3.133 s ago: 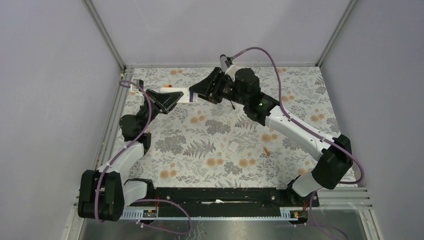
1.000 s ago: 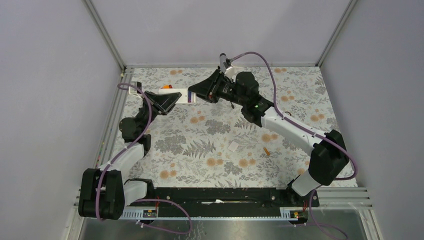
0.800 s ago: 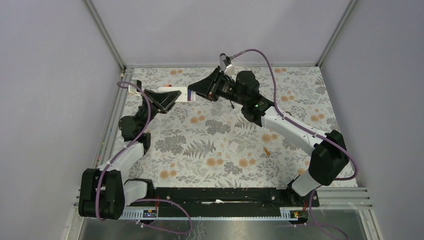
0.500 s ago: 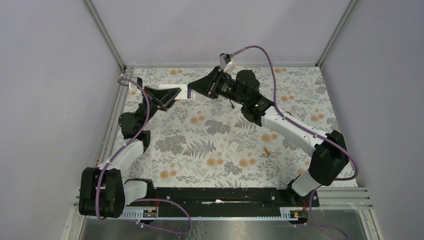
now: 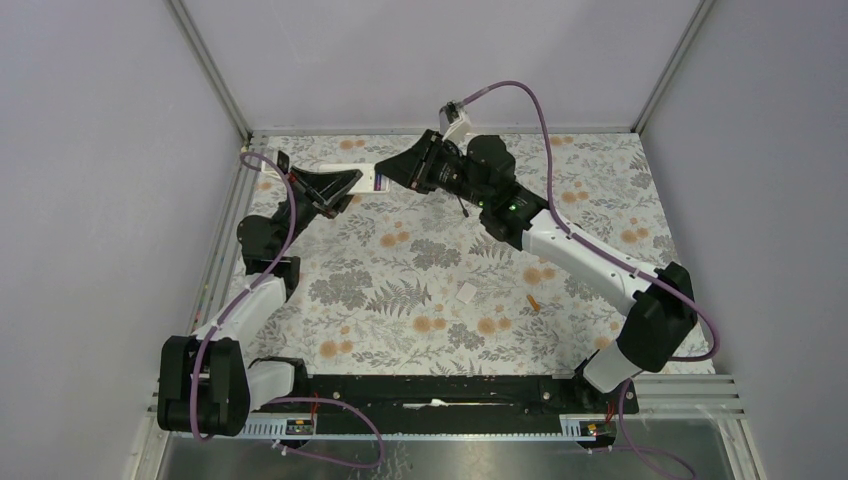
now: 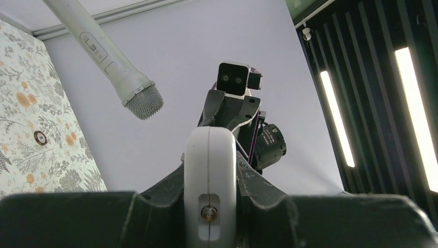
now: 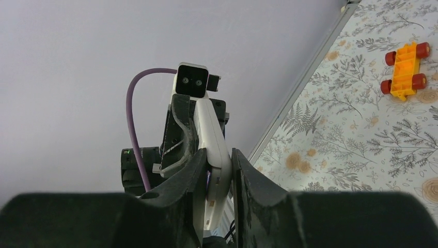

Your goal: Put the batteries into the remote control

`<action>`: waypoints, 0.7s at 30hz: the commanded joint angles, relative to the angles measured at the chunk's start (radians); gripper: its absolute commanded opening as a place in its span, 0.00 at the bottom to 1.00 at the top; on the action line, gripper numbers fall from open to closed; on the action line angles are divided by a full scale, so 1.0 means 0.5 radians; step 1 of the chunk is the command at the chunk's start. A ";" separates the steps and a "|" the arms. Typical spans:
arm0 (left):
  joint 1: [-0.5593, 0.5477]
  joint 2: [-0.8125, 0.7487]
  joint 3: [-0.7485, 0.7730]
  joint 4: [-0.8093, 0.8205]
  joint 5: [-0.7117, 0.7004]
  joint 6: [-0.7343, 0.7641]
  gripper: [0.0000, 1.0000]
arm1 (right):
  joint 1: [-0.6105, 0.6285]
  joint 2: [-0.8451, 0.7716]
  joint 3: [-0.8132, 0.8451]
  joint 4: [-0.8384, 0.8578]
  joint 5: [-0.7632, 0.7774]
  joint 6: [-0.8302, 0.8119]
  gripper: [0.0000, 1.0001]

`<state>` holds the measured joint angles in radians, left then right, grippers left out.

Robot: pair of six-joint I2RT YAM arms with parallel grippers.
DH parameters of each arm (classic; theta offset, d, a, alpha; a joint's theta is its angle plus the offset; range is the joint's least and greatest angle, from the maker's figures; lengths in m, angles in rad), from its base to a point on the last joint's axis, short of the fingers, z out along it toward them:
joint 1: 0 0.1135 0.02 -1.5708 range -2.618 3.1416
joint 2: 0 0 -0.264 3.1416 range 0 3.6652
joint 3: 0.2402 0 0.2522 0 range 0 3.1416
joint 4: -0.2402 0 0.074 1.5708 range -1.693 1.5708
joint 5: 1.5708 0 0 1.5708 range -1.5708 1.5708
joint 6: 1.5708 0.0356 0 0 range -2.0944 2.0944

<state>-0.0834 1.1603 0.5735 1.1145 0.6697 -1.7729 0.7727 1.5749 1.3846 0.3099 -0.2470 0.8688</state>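
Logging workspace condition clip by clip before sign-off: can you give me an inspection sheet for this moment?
Surface: floral-patterned tabletop, flat.
Job's things: small white rectangular remote control held between both arms at the far side; slender orange battery lying loose on the tabletop; dark blue-purple battery not clearly seen.
Clutter: small flat white square cover near the orange battery, apart from it; orange plastic toy piece with red wheels.
Grippers: left gripper, fingers shut on one end of the remote control; right gripper, fingers shut on the other end.
Cables: purple cables looping along both arms.
Surroundings: plain grey walls; white microphone overhead.
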 commanded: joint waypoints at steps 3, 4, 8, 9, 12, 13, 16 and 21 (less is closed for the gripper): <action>0.000 -0.142 0.105 0.217 -0.019 0.029 0.00 | 0.068 0.031 -0.031 -0.218 -0.180 0.094 0.38; 0.012 -0.148 0.077 0.229 -0.008 0.052 0.00 | 0.050 0.017 -0.046 -0.151 -0.216 0.169 0.46; 0.077 -0.140 -0.034 0.317 0.108 0.183 0.00 | -0.021 -0.041 -0.112 0.124 -0.344 0.395 0.67; 0.093 -0.135 -0.060 0.321 0.145 0.212 0.00 | -0.026 -0.064 -0.142 0.190 -0.366 0.405 0.71; 0.139 -0.103 -0.119 0.435 0.247 0.254 0.00 | -0.029 -0.131 -0.172 0.260 -0.407 0.375 0.82; 0.154 -0.092 -0.128 0.458 0.276 0.259 0.00 | -0.034 -0.154 -0.180 0.248 -0.400 0.346 0.84; 0.164 -0.063 -0.116 0.533 0.392 0.299 0.00 | -0.067 -0.239 -0.230 0.194 -0.356 0.249 0.88; 0.213 -0.094 -0.075 0.426 0.523 0.438 0.00 | -0.133 -0.392 -0.286 0.064 -0.304 -0.020 0.88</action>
<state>0.0051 1.1316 0.5056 1.2758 0.8455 -1.6386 0.7368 1.4776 1.2453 0.3466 -0.4091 0.9886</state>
